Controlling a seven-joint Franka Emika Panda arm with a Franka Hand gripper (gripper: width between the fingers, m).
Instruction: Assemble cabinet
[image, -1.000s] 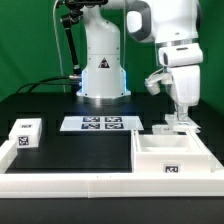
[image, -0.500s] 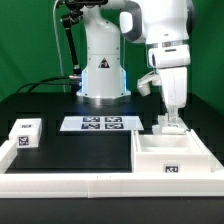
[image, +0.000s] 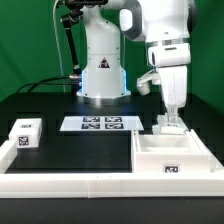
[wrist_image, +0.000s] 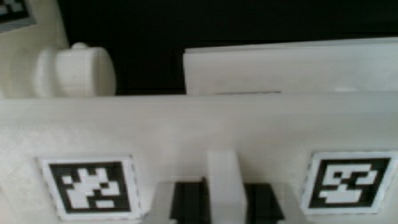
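Note:
My gripper (image: 170, 117) points straight down at the exterior view's right, just behind the open white tray (image: 172, 157). Its jaws stand on either side of a thin upright white rib (wrist_image: 222, 180) of a tagged cabinet panel (image: 168, 126) and look shut on it. In the wrist view that panel (wrist_image: 196, 125) shows two tags, and the dark fingers (wrist_image: 185, 203) flank the rib. A white round knob (wrist_image: 73, 70) and another white panel (wrist_image: 294, 68) lie beyond it. A small tagged white box (image: 23, 133) sits at the exterior view's left.
The marker board (image: 100, 124) lies in front of the robot base (image: 102, 75). A long white border rail (image: 100, 186) runs along the front edge. Black table surface (image: 80, 152) lies between the small box and the tray.
The gripper and wrist shifted a little toward the exterior view's left over the first half second, then stayed still. The tray and small box have not moved.

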